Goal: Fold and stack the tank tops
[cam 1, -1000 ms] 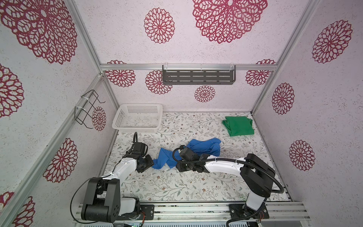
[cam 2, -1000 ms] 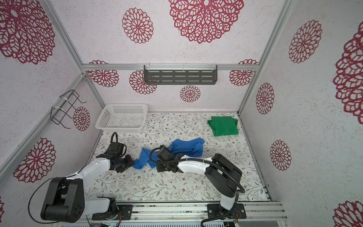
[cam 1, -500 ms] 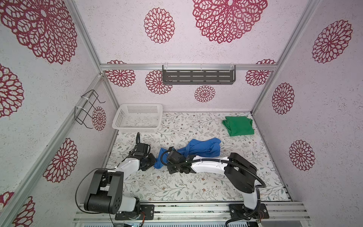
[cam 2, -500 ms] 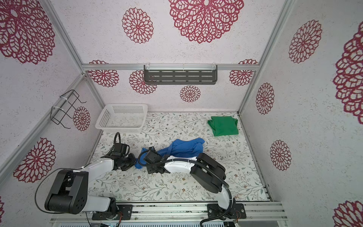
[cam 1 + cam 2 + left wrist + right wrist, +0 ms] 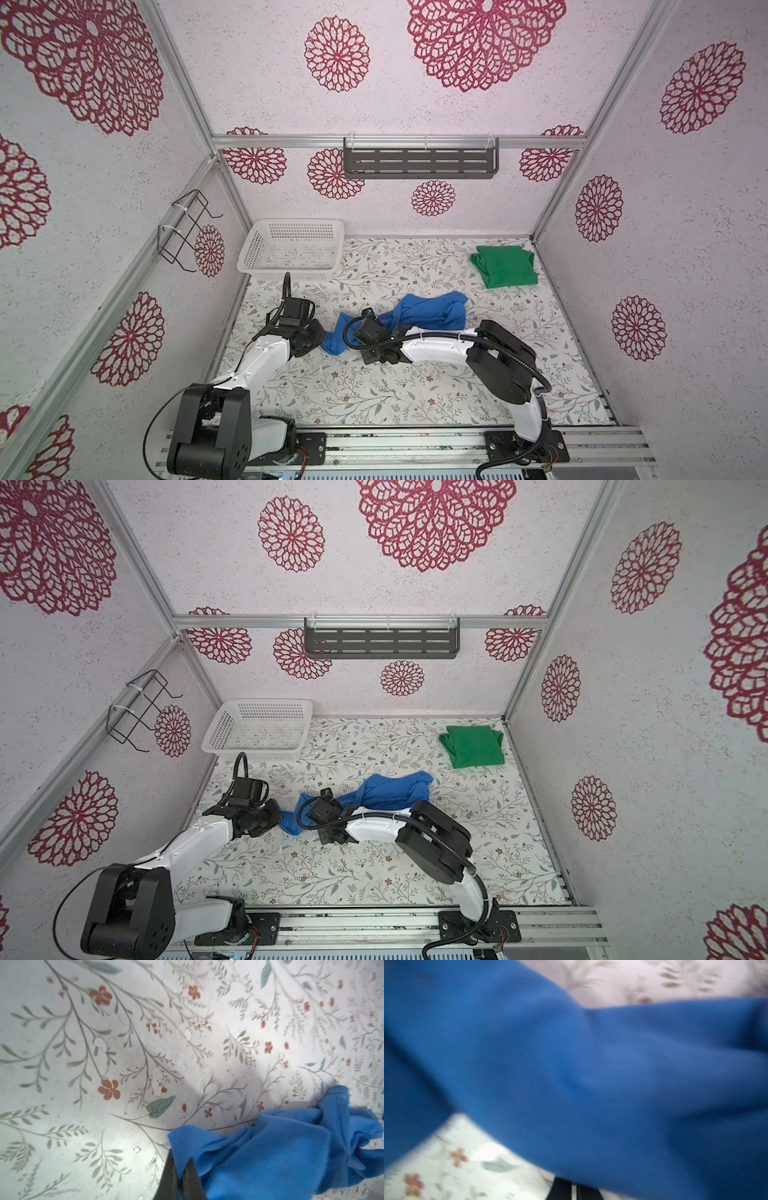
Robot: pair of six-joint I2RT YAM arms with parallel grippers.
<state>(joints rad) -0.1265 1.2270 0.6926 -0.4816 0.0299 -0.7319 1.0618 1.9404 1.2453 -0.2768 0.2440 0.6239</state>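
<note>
The blue tank top (image 5: 428, 313) (image 5: 390, 791) lies crumpled across the middle of the floral table. My left gripper (image 5: 320, 338) (image 5: 277, 818) is at its left end. In the left wrist view this gripper (image 5: 181, 1157) is shut on a ribbed edge of the blue cloth (image 5: 280, 1147). My right gripper (image 5: 365, 353) (image 5: 326, 833) is at the cloth's near edge, just right of the left one. In the right wrist view its jaws (image 5: 574, 1182) are together and the blue cloth (image 5: 591, 1064) covers their tips. The green tank top (image 5: 505, 266) (image 5: 476, 746) lies folded at the back right.
A white perforated basket (image 5: 286, 272) (image 5: 253, 752) stands at the back left, close behind the left arm. A grey slotted shelf (image 5: 419, 162) hangs on the back wall and a black wire rack (image 5: 185, 232) on the left wall. Walls enclose the table on three sides.
Both grippers have closed on the blue cloth. The right gripper has come down onto the cloth, and the cloth's left end has bunched between them.
</note>
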